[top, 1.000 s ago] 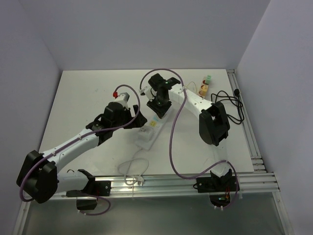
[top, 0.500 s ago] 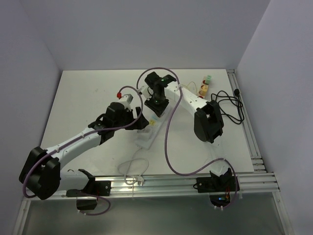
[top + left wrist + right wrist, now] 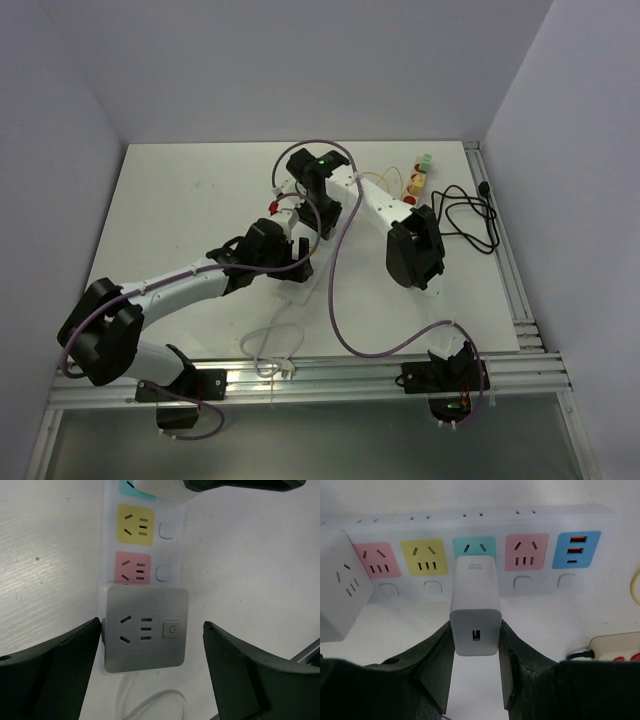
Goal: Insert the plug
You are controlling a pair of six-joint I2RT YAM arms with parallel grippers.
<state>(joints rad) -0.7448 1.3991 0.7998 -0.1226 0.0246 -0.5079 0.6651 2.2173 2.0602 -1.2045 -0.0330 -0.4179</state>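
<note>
Plug [image 3: 475, 612], white rectangular block, slotted end

I count one power strip [image 3: 530, 520] carrying two pink sockets [image 3: 526, 551], one yellow socket [image 3: 423, 556], one teal socket [image 3: 474, 544] and one blue USB panel [image 3: 576, 549]. I see one white charger [image 3: 475, 605], one grey adapter block [image 3: 342, 587] at nine o'clock, one beige strip [image 3: 615, 647] at four.

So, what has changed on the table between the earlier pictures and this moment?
The left gripper swung rightward to the power strip and now straddles its grey end block, jaws open, nothing held. The right gripper shifted slightly leftward, shut on the white charger at the teal socket. The strip appears to lie as before.
</note>
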